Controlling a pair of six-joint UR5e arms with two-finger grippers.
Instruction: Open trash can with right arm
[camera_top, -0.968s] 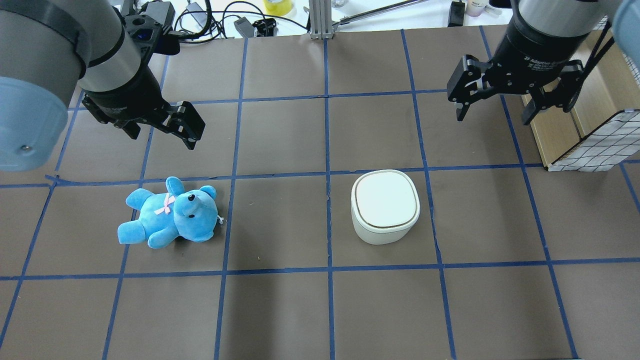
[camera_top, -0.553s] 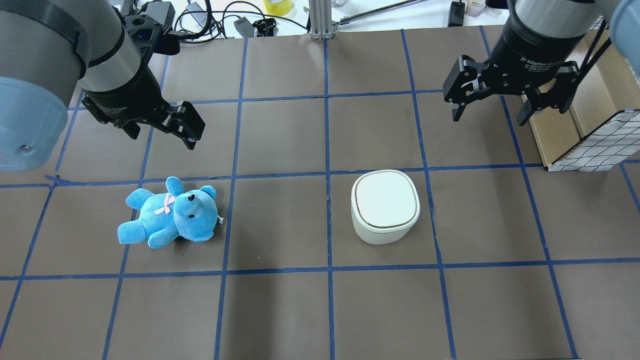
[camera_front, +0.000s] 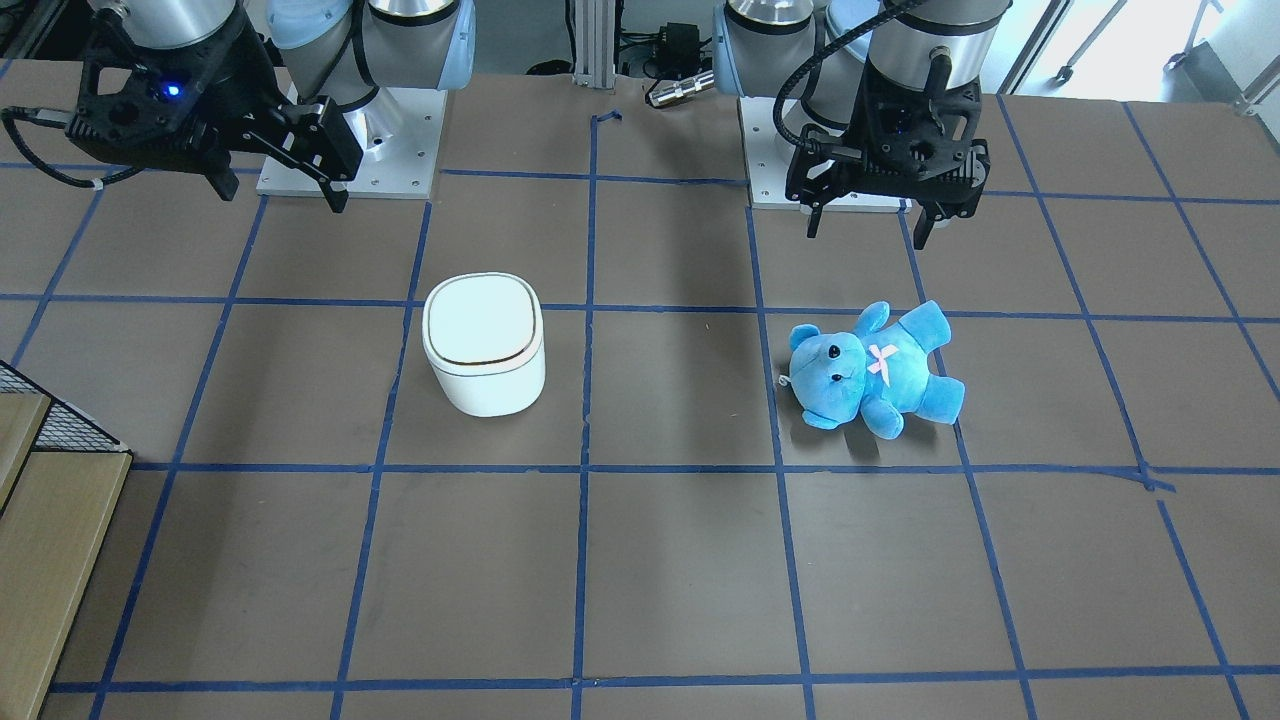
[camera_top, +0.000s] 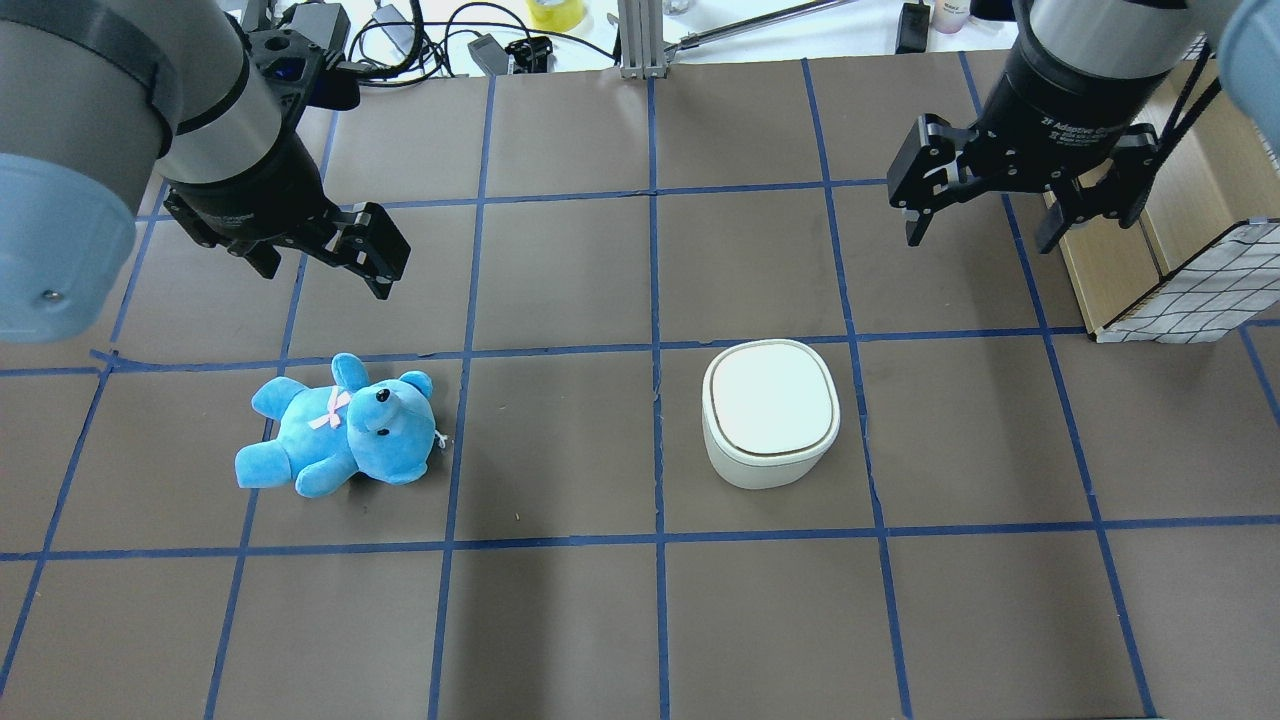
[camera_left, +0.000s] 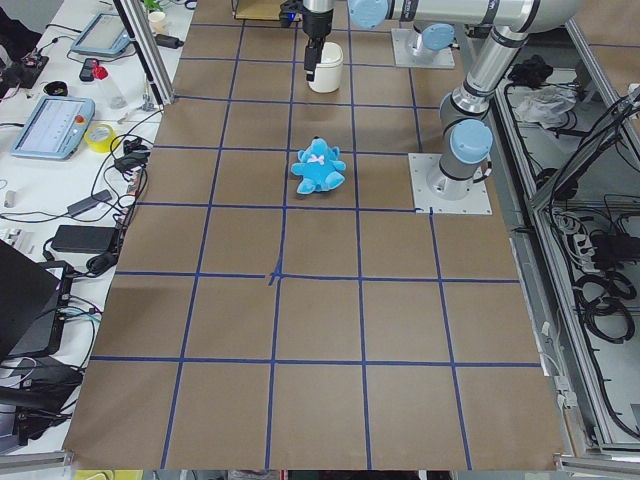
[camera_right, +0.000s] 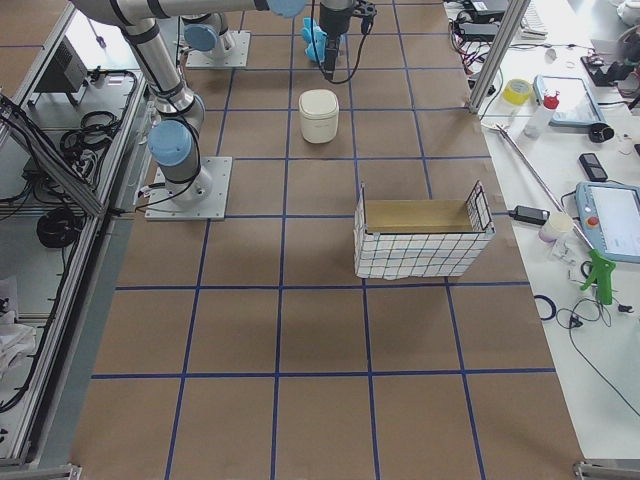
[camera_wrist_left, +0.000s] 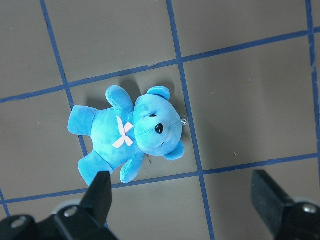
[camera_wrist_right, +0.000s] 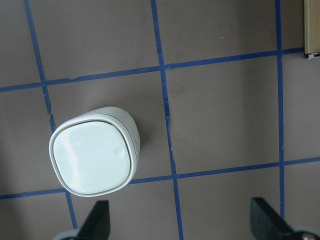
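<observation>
**Right gripper hovers open, lid still shut**

In the overhead view the trash can (camera_top: 770, 412) stands upright on the brown papered table (camera_top: 560, 620), near the middle and on the right arm's half. It lies at about 8 o'clock from the right gripper (camera_top: 978, 238), well apart and lower. That gripper hangs with its jaws spread wide and holds nothing.

The left gripper (camera_top: 325, 272) is also wide open and empty. It is clearly farther from the can, with the blue plush teddy bear (camera_top: 345, 425) at 6 o'clock below it.

The can is smooth, glossy white plastic, a rounded square with no real long axis. Its flat lid sits closed inside a thin dark seam. In the right wrist view a small round dimple (camera_wrist_right: 118, 150) marks the lid off-centre, probably the press point. The reach should therefore go down and toward 8 o'clock. The hard, slick lid suits a fingertip push rather than a pinch.
</observation>
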